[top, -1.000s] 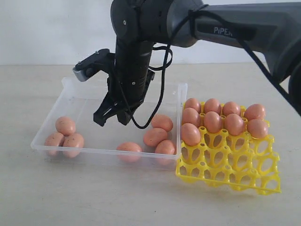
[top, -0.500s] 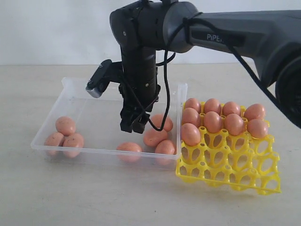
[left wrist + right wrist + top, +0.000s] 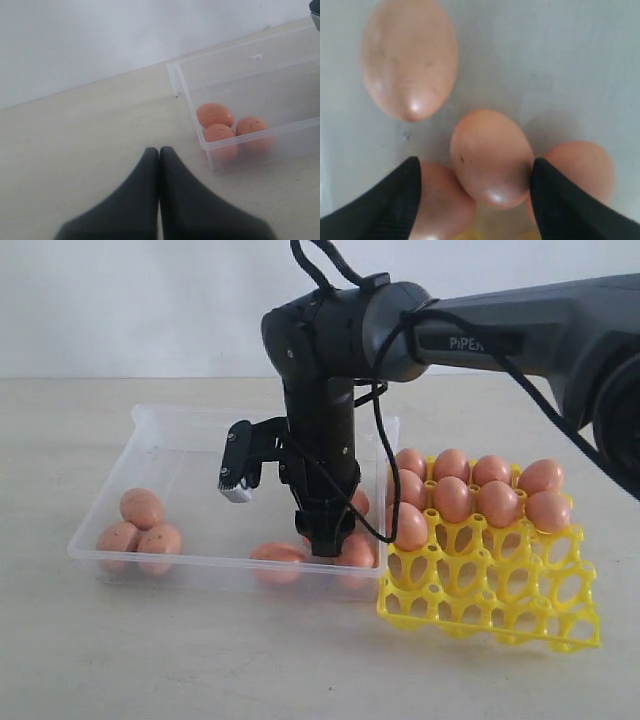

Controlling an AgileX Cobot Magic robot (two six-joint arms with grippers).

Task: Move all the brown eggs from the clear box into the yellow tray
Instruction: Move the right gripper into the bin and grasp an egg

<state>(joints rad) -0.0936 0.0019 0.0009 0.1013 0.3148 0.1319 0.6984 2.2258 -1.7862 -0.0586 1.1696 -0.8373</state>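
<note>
**Spread pincer straddling an egg**

Exterior: the right gripper (image 3: pixel 325 543) is hanging in the shallow clear plastic box's (image 3: pixel 150 425) near right corner, beside the bright yellow lattice tray (image 3: pixel 480 602).
Left wrist: the left gripper (image 3: pixel 159 152) is sitting pressed together.
Right wrist: spread fingers (image 3: pixel 395 200) are flanking one orange-brown oval egg (image 3: pixel 490 157).

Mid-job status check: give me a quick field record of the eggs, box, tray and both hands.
yellow tray: nine brown eggs, filling the two far rows plus one cup in the third
empty cups: seven
clear box: seven eggs; three eggs at its far-from-tray end, four at the tray end by the right hand
right hand: open, low inside the box, fingers either side of one egg, not closed on it
left hand: shut, empty, over the table outside the box
</note>
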